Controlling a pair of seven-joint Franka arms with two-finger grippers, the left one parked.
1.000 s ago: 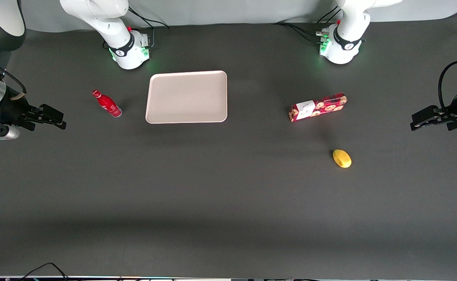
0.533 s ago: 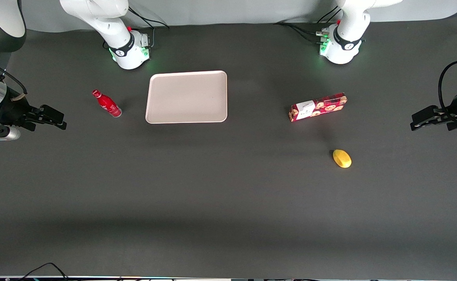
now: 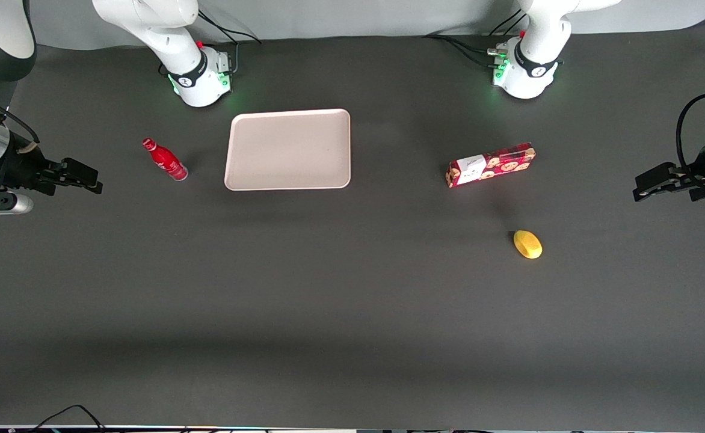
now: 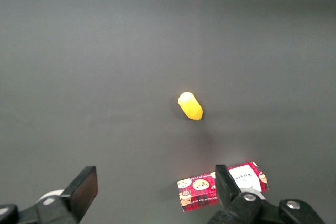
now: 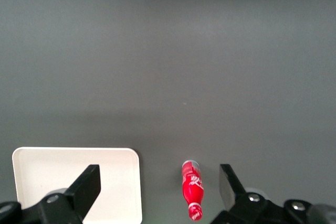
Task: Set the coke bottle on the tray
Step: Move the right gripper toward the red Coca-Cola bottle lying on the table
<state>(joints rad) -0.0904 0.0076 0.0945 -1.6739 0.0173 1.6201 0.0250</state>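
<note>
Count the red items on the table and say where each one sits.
2. The coke bottle lies beside the tray, near the open gripper; the cookie box lies toward the parked arm's end.

The worktop [image 3: 352, 313] is a flat dark grey all over, matte and unpatterned. On it the tray [image 3: 288, 149] is a plain pale beige-pink, its low rim a shade lighter. Just beside the tray, the coke bottle [image 3: 165, 160] is bright red with a red cap and faint white lettering along its body [image 5: 192, 190]. Well apart from the tray, toward the parked arm's end, the box [image 3: 490, 165] is deep red, printed with tan cookies and carrying a white label. Nearer the front camera than the box, a small oval object [image 3: 527, 244] is solid yellow. The gripper [image 3: 79, 177], beside the bottle, is black, fingers [image 5: 86, 186] spread and black too.
</note>
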